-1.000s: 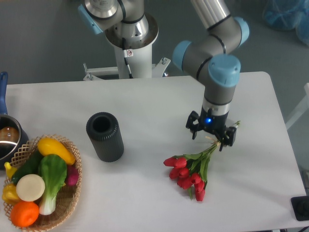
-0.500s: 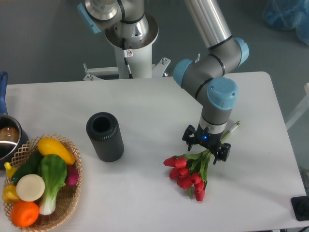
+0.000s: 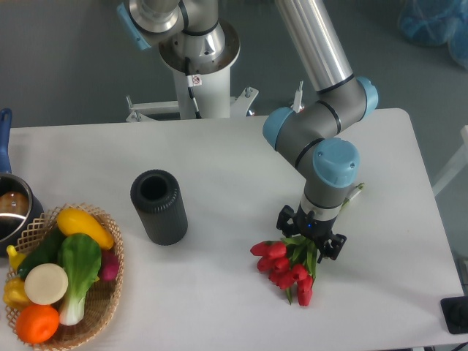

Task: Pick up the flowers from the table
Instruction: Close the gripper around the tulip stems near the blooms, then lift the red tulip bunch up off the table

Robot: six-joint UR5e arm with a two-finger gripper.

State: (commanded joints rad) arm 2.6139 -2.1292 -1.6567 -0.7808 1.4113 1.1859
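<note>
Nearest the camera, at the front left corner of the large white rectangular desk point(image 3: 219, 307) with rounded corners, sat a woven wicker basket point(image 3: 102, 307) filled with toy vegetables in yellow, green, white, orange and pink. At the front right edge a small black object point(image 3: 455, 314) was only partly in view. The desk's surface was smooth, plain and matte.

Further in, right of centre, the small bunch of red tulips with green leaves and pale green stems point(image 3: 287, 268) lay flat on the desk, the blooms pointing toward the front and the stems running back and to the right, their pale tips showing beyond the arm. The black two-finger pincer point(image 3: 310, 234) was down over the leafy part of the bunch, one finger on either side of it; whether it was clenched on the stems or released could not be told.

Left of centre stood a black ribbed cylindrical cup point(image 3: 157, 206), upright and open at the top, well apart from the flowers. At the left edge a dark metal pot point(image 3: 11, 208) was cut off by the frame.

The grey and light-blue jointed arm point(image 3: 322, 124) rose up and back. Beyond the desk stood a white pedestal base point(image 3: 199, 80) on a grey floor, with a crumpled blue plastic bag point(image 3: 431, 22) at the far right.
</note>
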